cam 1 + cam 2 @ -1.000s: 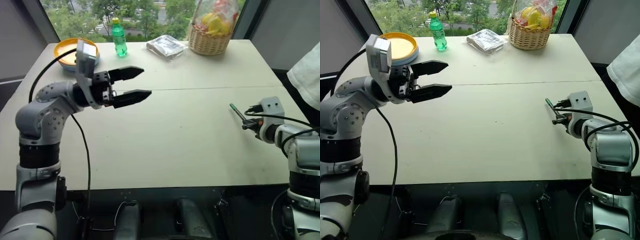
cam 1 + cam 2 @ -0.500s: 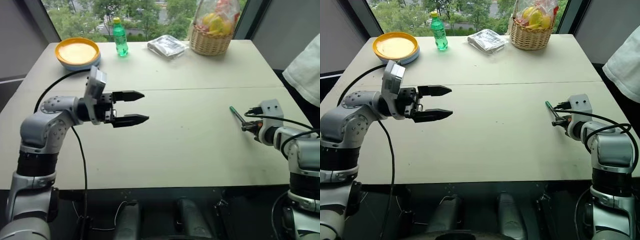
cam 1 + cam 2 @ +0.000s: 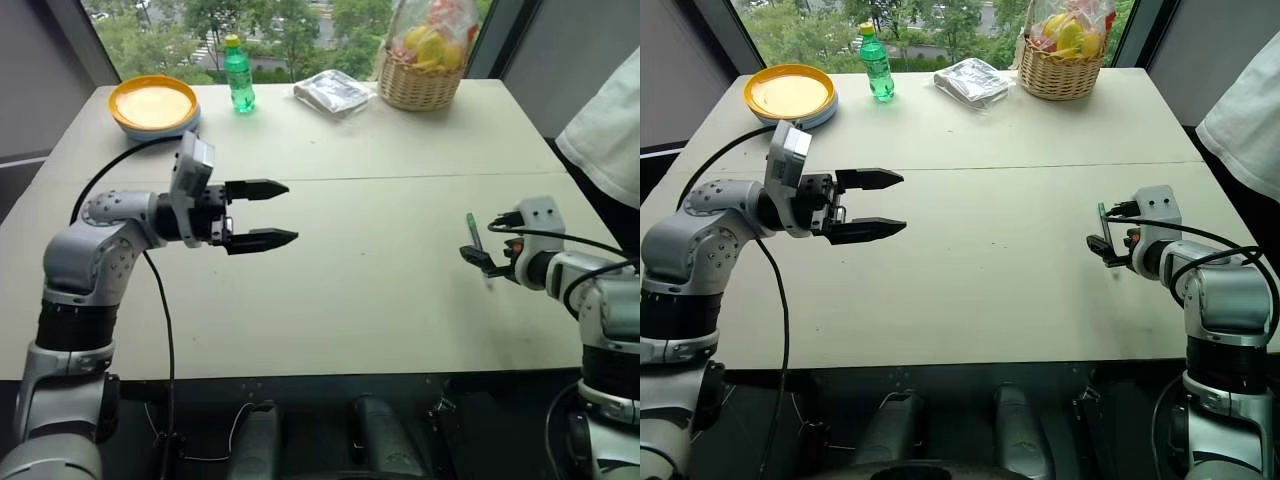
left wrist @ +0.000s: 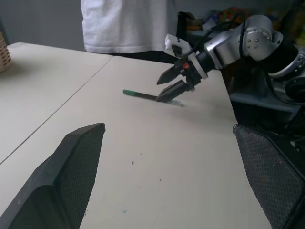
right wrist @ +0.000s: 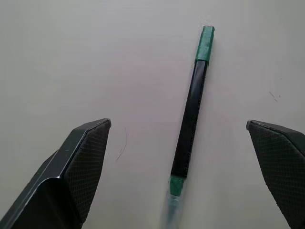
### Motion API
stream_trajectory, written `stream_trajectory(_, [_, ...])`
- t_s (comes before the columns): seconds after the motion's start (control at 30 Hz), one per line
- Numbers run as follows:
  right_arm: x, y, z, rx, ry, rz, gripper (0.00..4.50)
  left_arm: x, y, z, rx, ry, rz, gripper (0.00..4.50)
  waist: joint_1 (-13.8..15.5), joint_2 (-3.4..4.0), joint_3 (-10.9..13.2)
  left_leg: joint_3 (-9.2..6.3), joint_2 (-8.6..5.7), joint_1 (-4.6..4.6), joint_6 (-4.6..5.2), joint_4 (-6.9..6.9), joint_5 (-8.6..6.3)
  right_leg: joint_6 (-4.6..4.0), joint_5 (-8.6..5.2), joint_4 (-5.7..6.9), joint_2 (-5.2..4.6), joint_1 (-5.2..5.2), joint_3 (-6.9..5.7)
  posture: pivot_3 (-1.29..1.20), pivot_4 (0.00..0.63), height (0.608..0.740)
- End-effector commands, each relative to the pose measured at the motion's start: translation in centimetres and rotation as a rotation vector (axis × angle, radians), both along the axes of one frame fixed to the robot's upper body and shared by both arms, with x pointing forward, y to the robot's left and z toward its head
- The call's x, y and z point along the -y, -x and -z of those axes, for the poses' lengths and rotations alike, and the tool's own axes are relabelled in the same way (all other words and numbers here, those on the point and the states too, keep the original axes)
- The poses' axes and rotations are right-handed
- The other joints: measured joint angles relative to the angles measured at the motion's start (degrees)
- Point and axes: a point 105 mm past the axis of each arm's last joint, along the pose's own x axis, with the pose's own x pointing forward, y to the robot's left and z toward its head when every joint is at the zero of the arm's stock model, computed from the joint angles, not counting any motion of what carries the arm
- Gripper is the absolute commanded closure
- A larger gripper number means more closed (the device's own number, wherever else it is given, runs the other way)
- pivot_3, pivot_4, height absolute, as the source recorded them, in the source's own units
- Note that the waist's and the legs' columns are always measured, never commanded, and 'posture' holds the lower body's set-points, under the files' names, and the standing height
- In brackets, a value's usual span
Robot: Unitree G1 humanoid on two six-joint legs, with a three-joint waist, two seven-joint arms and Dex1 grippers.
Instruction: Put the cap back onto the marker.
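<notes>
Marker (image 5: 189, 121), a thin black pen-like stick with a small green end piece at its far end, lies flat on the pale beige tabletop (image 3: 360, 260) at the right middle of the left eye view, just in front of the right gripper (image 3: 482, 262). That gripper's two black fingers are spread wide, and in the right wrist view the marker lies free between them, touching neither. A green band and a pale tip show at the marker's near end. The left gripper (image 3: 272, 212) hovers above the table at left centre of the frame, pointing toward the right, its jaws apart and holding nothing. Along the top of the frame stand a yellow round plate (image 3: 152, 104), a green plastic bottle with a yellow lid (image 3: 238, 76), a clear plastic packet (image 3: 333, 92) and a woven wicker basket of wrapped fruit (image 3: 423, 84). A person's white sleeve (image 3: 607, 130) shows at the right edge.
</notes>
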Motion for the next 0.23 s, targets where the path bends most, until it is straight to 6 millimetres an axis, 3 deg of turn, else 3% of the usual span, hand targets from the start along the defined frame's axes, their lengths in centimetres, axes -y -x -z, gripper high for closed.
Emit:
stream_trajectory(0.03, [-0.2,-0.1,-3.3,0.08,0.04,-0.071,0.03,0.2,0.1,-0.9,0.045,-0.007,0.017,0.0,0.01,0.0,0.0,0.0,0.0,-0.01,0.0,0.0,0.0,0.0,0.0,0.0,0.0,0.0,0.0,0.0,0.15,0.74])
stream_trajectory(0.23, [0.4,-0.2,-4.9,0.087,0.086,-0.082,0.03,0.3,0.2,-0.6,0.037,-0.018,0.038,0.0,-0.01,0.0,0.0,0.0,0.0,0.0,0.0,0.0,0.0,0.0,0.0,-0.01,0.01,0.0,-0.01,0.0,0.15,0.74])
